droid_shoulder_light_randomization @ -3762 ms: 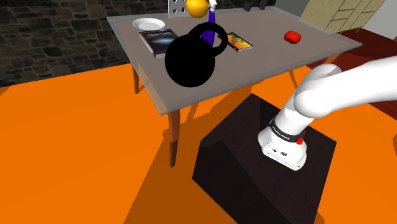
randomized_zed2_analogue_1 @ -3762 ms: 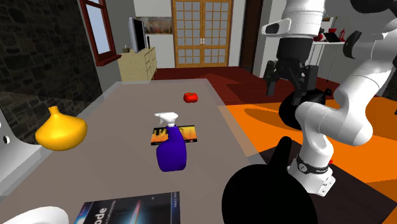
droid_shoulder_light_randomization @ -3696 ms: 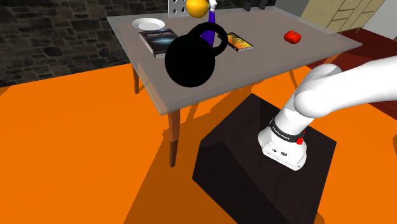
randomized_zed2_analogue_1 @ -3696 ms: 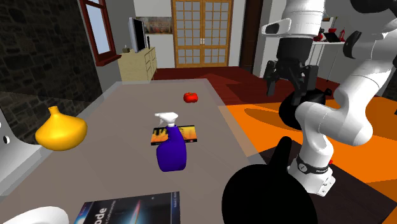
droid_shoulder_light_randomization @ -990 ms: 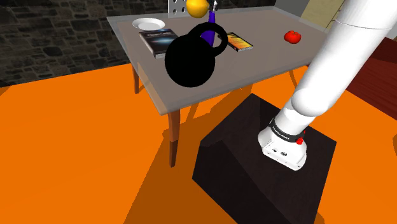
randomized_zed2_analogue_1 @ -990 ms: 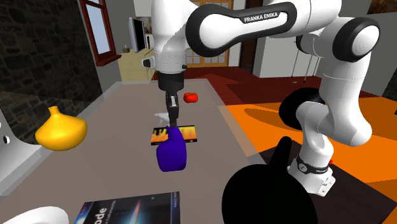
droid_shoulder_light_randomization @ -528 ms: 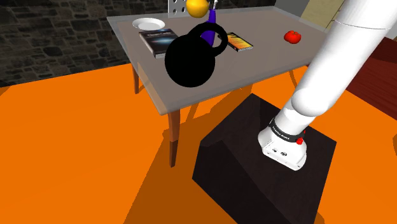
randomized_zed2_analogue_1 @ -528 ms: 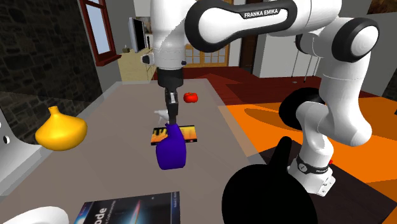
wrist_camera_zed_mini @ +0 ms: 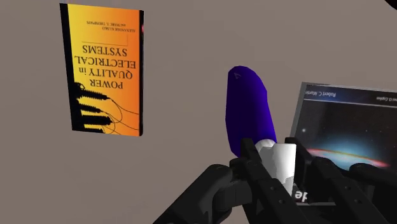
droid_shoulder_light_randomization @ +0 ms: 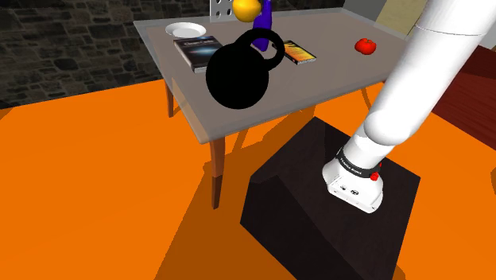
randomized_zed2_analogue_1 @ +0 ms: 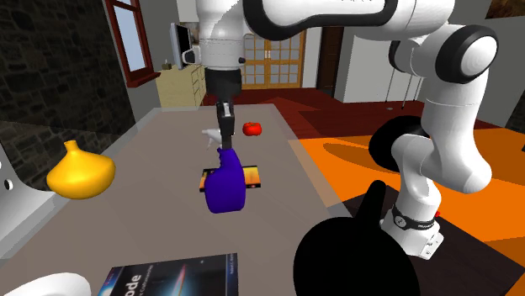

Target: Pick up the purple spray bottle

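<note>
The purple spray bottle (randomized_zed2_analogue_1: 225,187) with a white trigger head (randomized_zed2_analogue_1: 209,133) hangs a little above the grey table (randomized_zed2_analogue_1: 151,151), slightly tilted. My black gripper (randomized_zed2_analogue_1: 225,128) is shut on its white neck from above. In the wrist view the fingers (wrist_camera_zed_mini: 253,167) clasp the white neck (wrist_camera_zed_mini: 277,158), and the purple body (wrist_camera_zed_mini: 250,109) points away from my gripper (wrist_camera_zed_mini: 278,164) over the table. In the shoulder view the purple bottle (droid_shoulder_light_randomization: 263,11) shows at the far edge of the table (droid_shoulder_light_randomization: 334,75), partly behind a black round shape (droid_shoulder_light_randomization: 237,73).
An orange book (randomized_zed2_analogue_1: 250,176) lies just beyond the bottle; a dark book (randomized_zed2_analogue_1: 172,279) lies nearer. A yellow vase (randomized_zed2_analogue_1: 80,174) stands at the second exterior view's left, and a small red object (randomized_zed2_analogue_1: 251,129) farther back. A white plate (droid_shoulder_light_randomization: 185,30) sits by the dark book (droid_shoulder_light_randomization: 199,51).
The gripper has risen with the bottle in it. The bottle has left the table and now hangs higher and a little tilted. The fingers stayed shut.
</note>
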### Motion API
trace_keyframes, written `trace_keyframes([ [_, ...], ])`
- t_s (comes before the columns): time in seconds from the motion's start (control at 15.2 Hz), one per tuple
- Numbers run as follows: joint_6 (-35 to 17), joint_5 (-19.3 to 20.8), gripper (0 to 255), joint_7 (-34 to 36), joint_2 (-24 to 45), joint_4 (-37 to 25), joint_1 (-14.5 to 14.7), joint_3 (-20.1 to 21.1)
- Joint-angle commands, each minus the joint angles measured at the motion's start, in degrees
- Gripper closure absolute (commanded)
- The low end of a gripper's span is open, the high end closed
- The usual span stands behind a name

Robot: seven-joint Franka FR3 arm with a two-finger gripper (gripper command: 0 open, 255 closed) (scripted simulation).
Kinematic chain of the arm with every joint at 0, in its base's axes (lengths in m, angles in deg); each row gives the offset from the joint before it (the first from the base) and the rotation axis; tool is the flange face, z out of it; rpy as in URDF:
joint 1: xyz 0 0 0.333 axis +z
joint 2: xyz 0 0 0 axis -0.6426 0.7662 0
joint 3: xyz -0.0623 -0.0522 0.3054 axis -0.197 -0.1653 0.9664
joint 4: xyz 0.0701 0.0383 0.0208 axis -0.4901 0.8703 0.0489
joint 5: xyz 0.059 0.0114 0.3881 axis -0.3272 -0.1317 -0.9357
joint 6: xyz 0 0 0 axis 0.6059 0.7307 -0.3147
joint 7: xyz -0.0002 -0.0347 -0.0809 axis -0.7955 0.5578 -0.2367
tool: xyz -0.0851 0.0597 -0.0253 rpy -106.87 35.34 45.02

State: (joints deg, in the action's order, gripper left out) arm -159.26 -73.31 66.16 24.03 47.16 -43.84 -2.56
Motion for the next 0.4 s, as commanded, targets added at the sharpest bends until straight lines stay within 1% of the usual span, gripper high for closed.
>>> trace_keyframes([
  [0.0, 1.7, -0.1, 255, 0.0, 0.4, -2.0, -0.1, 0.0],
  [0.2, 4.4, -0.3, 255, -0.1, 1.2, -5.6, -0.3, -0.1],
  [0.33, 4.5, -0.3, 255, -0.1, 1.3, -5.8, -0.3, -0.1],
])
